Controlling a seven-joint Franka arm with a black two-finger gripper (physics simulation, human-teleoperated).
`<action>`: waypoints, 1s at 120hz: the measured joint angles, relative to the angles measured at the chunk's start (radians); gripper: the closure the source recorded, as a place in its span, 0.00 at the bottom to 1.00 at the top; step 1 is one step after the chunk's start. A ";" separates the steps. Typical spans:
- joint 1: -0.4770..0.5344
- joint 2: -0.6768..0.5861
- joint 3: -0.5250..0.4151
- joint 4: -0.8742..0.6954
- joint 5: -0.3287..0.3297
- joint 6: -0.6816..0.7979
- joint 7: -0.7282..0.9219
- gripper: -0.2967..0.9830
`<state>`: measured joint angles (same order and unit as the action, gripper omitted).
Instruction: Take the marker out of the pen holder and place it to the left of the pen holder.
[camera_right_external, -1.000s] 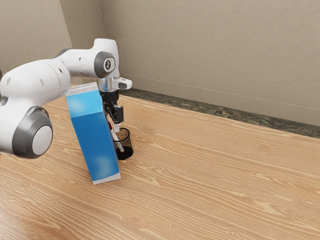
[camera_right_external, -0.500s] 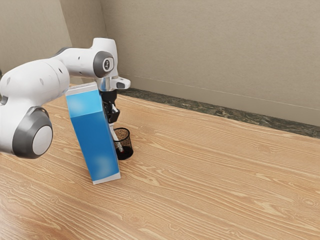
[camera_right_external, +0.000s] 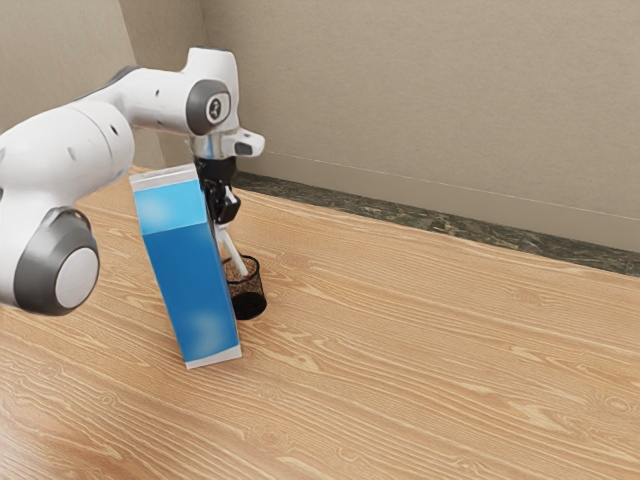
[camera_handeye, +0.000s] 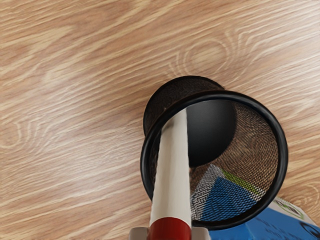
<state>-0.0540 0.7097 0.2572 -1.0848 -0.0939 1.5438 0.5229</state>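
We have the black gripper closed on the marker, its fingertips pressing from two sides at the red end, with only the marker's thickness between them. The white body slants down from our grip to the mouth of the black mesh pen holder; whether the lower end sits just inside the rim or just above it, we cannot tell. The holder stands upright on the wooden table, inward from the table's far edge. What crowds us most is the tall blue carton with white ends, just beside the holder on the exterior view's left. It rises well above the rim, close to our gripper, and hides part of the gripper and one side of the holder. Looking down from the wrist, we see its blue side through the mesh and past the rim; we cannot tell whether carton and holder touch. The white arm reaches in above and behind the carton. Along the table's far edge runs a dark marbled strip, with a beige wall beyond it.
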 joint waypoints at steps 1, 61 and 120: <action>0.000 -0.001 0.000 0.000 0.001 0.000 0.000 0.84; -0.016 -0.081 0.080 0.046 0.015 0.028 -0.003 0.84; 0.195 0.013 -0.040 0.028 0.012 0.398 0.067 0.83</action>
<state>0.1407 0.7229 0.2176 -1.0573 -0.0824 1.9423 0.5899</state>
